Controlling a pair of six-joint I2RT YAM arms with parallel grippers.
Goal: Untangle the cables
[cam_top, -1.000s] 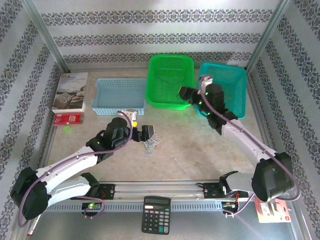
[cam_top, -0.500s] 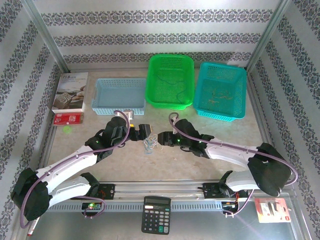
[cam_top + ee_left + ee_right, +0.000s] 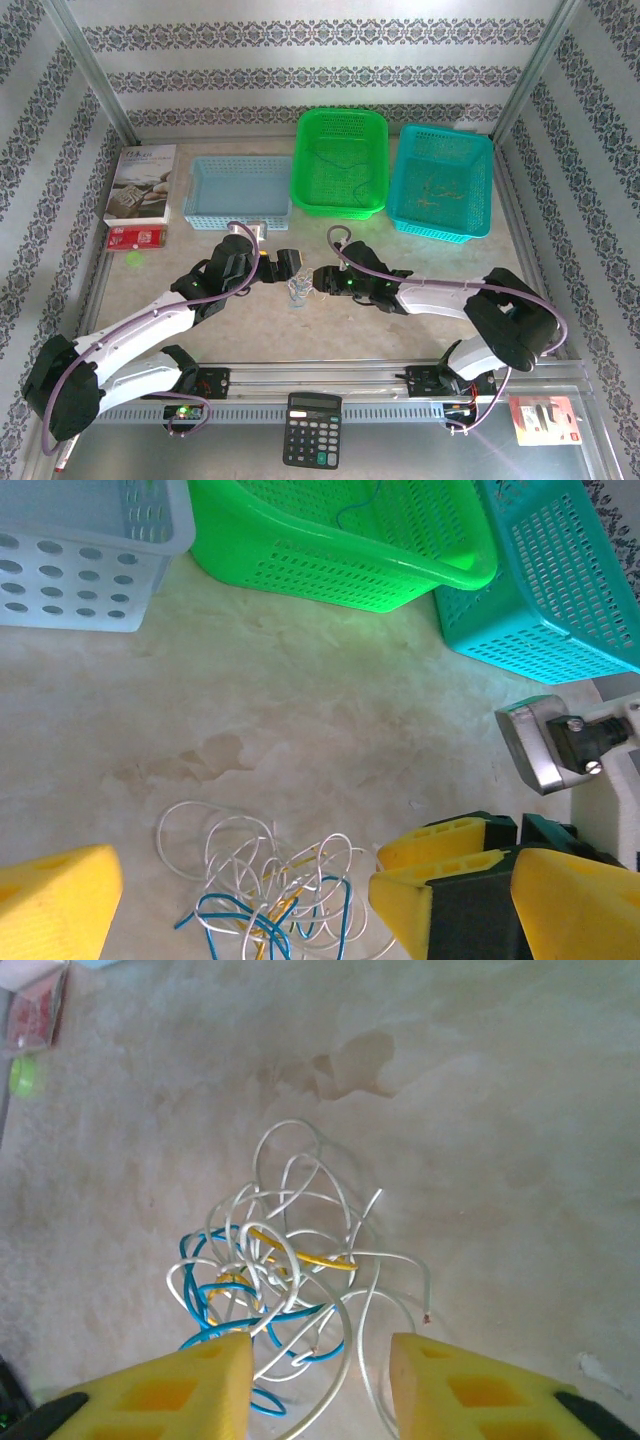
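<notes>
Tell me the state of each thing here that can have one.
cables, tangled in one pile on the table
left hand, open, at the pile
right hand, part open and closing, fingers at the near edge of the pile
green basket, holds a thin blue cable
teal basket, holds thin tan cables

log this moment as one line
cables: tangled heap on table | left gripper: open, above and beside heap | right gripper: part open and closing, fingers either side of heap's near edge
</notes>
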